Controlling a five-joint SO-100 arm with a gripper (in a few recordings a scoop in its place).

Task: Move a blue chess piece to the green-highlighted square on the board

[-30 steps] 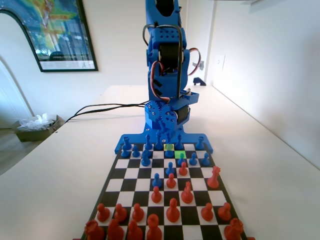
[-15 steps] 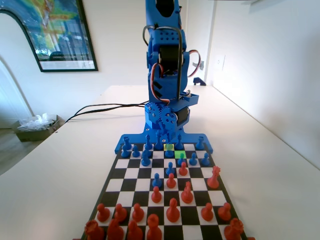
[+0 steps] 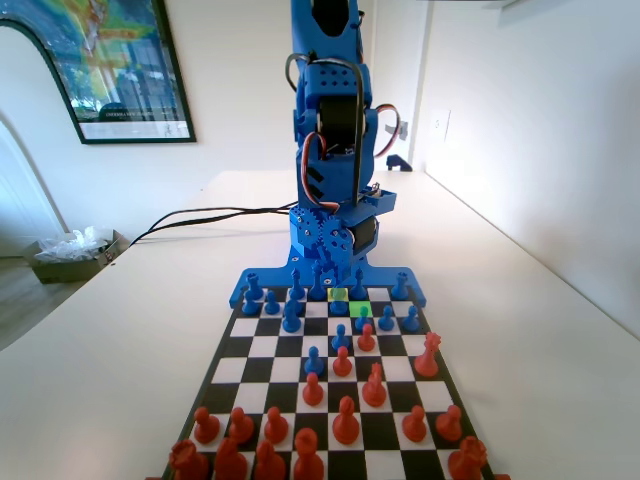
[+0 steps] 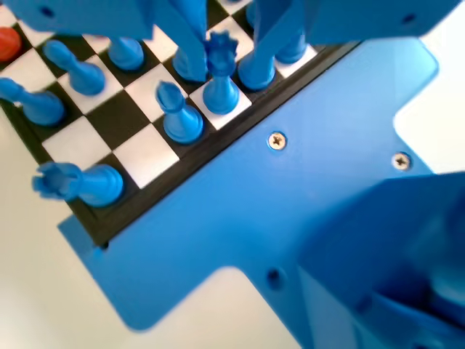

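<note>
At the far end of the chessboard [image 3: 262, 346] the blue arm bends low, its gripper [image 3: 330, 272] down among the blue back-row pieces. The wrist view has the gripper [image 4: 223, 74] open. Its jaws stand on either side of a crowned blue piece [image 4: 221, 76] that is upright on a white edge square. I see a narrow gap at the right jaw, while the left jaw is very close to the crown. A green-highlighted square [image 3: 360, 309] lies just in front of the gripper, with a blue pawn [image 3: 362, 320] at it. A yellow-green square [image 3: 338, 295] is beside it.
A blue bishop [image 4: 179, 116] and a corner rook [image 4: 76, 182] stand close beside the crowned piece, with blue pawns [image 4: 83, 73] one row in. Orange-red pieces [image 3: 345, 420] fill the near half of the board, some reaching mid-board near blue pawns [image 3: 314, 360].
The arm's upper joints have shifted slightly, while the gripper stays low at the back row. No piece has moved.
</note>
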